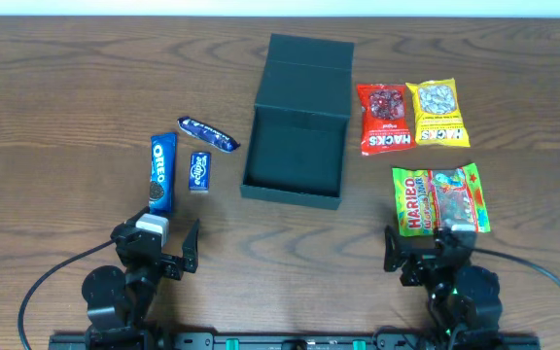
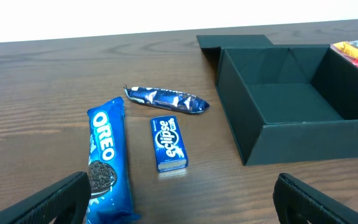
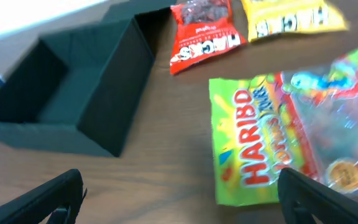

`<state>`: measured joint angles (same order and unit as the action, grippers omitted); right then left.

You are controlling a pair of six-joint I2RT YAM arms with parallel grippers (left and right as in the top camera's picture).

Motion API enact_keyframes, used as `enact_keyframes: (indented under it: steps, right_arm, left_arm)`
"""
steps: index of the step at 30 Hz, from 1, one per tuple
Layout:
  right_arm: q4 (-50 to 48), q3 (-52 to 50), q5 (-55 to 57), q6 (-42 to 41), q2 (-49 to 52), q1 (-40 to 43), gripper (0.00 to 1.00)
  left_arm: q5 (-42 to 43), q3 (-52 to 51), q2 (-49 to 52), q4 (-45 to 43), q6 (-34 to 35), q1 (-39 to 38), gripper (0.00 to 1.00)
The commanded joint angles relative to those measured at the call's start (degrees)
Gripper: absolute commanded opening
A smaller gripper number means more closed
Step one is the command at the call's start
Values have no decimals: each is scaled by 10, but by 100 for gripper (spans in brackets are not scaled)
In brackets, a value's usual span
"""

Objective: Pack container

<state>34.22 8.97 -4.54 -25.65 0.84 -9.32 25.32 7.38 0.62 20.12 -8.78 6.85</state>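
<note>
The left gripper (image 2: 180,200) gapes wide, gripping and touching nothing. Just ahead of it lies a glossy blue Oreo roll (image 2: 107,163), with a small flat Eclipse pack (image 2: 168,143) beside that and a crinkled blue foil bar (image 2: 166,99) further out. The right gripper (image 3: 182,199) is spread just as wide, also bare. A shiny Haribo bag (image 3: 269,140) lies flat before it, with red (image 3: 201,34) and yellow (image 3: 284,18) Hacks bags beyond. The box (image 1: 295,146), dark green, matte and rectangular, sits ahead between both grippers on the wood-grain table (image 1: 66,97). Its lid is flipped back on the far side.
</note>
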Motion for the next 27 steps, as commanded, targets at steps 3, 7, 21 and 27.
enact_keyframes:
  steps: [3,7,21,27]
  right_arm:
    - [-2,-1,-80,-292,-3,-5,99]
    - [-6,-1,-90,-359,-3,-5,99]
    - [-121,6,-75,-206,63,22,99]
    - [-115,85,-74,-72,210,67,99]
  left_arm:
    - [7,-12,-4,2,7,-2,95]
    - [7,-12,-4,2,7,-2,95]
    - [7,-12,-4,2,7,-2,95]
    - [7,-12,-4,2,7,-2,95]
